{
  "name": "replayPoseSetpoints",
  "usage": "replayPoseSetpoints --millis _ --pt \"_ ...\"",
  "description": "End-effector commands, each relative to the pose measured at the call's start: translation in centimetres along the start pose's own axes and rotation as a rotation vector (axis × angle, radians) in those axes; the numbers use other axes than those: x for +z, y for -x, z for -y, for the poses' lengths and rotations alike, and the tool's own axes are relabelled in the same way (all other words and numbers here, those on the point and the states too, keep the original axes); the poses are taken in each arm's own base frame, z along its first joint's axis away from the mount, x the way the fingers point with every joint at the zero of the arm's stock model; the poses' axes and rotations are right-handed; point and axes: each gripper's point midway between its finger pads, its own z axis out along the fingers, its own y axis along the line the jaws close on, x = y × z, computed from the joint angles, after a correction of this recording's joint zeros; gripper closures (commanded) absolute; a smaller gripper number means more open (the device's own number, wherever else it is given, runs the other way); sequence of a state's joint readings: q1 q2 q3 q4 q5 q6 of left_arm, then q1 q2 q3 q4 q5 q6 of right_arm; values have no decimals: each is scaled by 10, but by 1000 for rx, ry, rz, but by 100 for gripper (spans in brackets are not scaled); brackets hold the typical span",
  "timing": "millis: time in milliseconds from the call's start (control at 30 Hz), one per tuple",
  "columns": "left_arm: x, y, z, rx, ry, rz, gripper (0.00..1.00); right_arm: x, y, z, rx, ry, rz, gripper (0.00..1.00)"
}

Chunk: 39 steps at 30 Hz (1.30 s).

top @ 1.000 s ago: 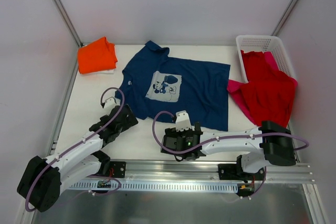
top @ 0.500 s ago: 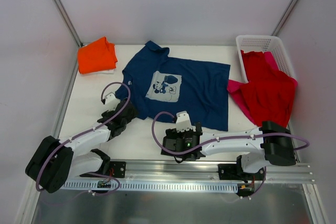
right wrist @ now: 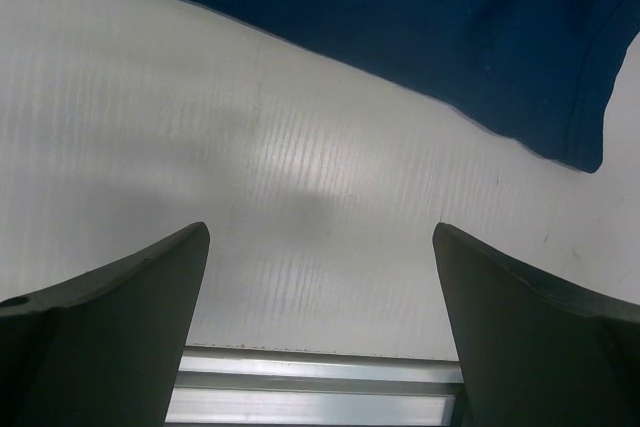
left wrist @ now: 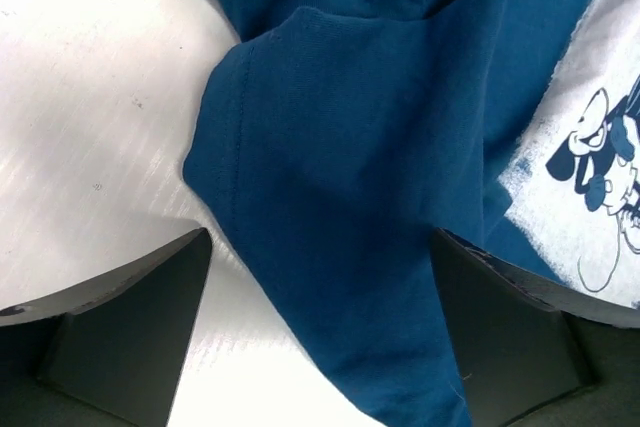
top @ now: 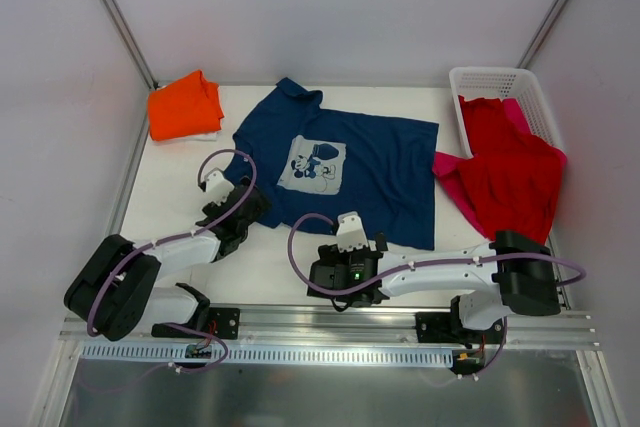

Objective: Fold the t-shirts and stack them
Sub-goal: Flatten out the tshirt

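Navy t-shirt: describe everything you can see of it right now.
The navy t-shirt, knit cloth, lies unfolded and front up on the white table, collar toward the far left, hem to the right. A pale square mouse print marks the chest. Its near sleeve, rumpled, sits within the open left gripper.

Wide-open right hand (right wrist: 320,232) above the white table (right wrist: 150,97), navy t-shirt (right wrist: 400,17) edge across the top beyond it

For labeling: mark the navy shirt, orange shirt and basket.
navy shirt (top: 385,162): top view, cloth right of print.
orange shirt (top: 185,105): top view, its middle.
basket (top: 495,83): top view, far wall.
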<state>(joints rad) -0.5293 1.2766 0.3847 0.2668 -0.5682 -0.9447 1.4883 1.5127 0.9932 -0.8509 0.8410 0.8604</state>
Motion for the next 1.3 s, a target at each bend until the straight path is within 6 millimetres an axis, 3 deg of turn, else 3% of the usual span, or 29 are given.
replayPoseSetpoints --millis 0,67,100,333,767,900,1100,1267 --pt "2 -13 -11 8 36 -40 9 1 4 4 -19 -39 24 1" --pt "3 -13 -11 2 40 -41 21 2 3 3 -26 -46 19 1" --pt "3 -14 -13 2 44 -44 35 1 4 3 -28 -47 20 1" --pt "1 -12 -15 -16 51 -43 69 2 3 1 -33 -51 17 1" --pt "-9 -1 -13 2 52 -31 88 4 3 -5 -56 -60 6 1" --pt "-27 23 2 15 -10 6 96 4 4 -6 -61 -61 9 0" --pt "-63 61 16 46 -89 58 96 3 6 -11 -59 -53 9 0" --pt "-86 71 23 53 -152 41 93 3 5 -15 -57 -42 2 1"
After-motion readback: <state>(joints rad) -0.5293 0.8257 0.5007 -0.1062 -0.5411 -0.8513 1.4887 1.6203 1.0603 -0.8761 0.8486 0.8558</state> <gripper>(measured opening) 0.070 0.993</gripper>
